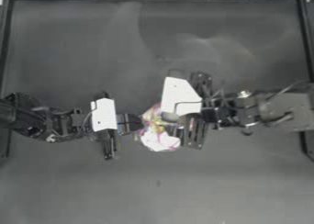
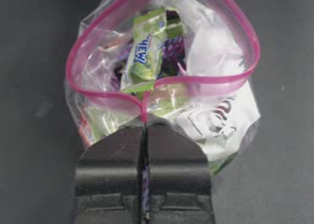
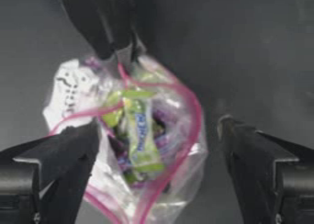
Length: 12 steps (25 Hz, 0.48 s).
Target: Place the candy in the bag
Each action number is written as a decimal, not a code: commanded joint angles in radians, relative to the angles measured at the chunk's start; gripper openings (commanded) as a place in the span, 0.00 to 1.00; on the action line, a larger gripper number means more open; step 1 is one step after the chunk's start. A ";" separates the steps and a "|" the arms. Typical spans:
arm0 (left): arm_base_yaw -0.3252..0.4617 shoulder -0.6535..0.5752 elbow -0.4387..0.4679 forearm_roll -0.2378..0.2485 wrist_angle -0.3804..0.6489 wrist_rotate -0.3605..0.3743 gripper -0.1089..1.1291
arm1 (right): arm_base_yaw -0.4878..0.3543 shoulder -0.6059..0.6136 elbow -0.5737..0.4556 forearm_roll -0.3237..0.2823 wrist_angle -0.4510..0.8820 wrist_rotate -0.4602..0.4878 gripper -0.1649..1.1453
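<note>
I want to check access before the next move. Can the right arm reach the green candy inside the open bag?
Probably yes. The left tool pinches the bag's pink seal, holding the mouth open, and the right tool hangs open above the green candy, nothing between.

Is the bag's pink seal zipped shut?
No: in the left wrist view the bag's pink seal strip gapes in a wide loop, with a green candy inside the mouth.

Left tool (image 2: pixel 145 126) clamped tight at table centre; right tool (image 3: pixel 156 145) facing it, jaws spread wide.
</note>
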 commanded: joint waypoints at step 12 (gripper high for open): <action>0.006 -0.156 -0.002 0.002 -0.008 0.063 0.17 | 0.044 -0.115 0.008 -0.031 -0.003 0.003 0.90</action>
